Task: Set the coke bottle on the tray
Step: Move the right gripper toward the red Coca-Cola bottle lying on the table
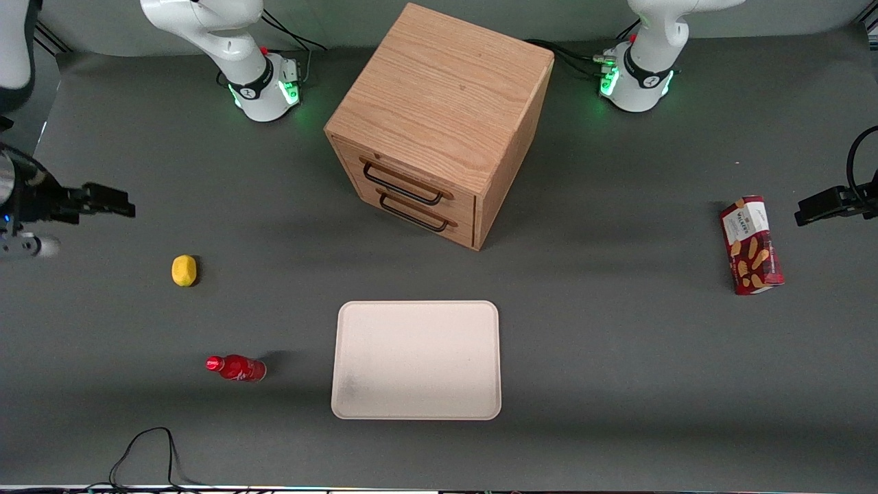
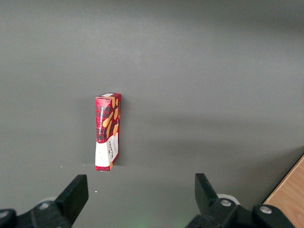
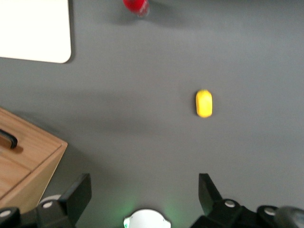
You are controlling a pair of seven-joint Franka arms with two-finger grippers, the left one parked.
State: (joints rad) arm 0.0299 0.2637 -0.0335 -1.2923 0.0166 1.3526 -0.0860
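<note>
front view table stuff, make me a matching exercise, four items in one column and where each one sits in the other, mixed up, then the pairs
Column one
1. small glossy red coke bottle
2. flat cream-white rectangular tray
3. small yellow lemon-shaped object
4. red biscuit box

Column two
A. toward the parked arm's end of the table
B. in front of the wooden two-drawer cabinet, nearer the front camera
C. lying on its side beside the tray, toward the working arm's end
D. farther from the front camera than the bottle, near the open black gripper

Pairs: 1-C, 2-B, 3-D, 4-A
</note>
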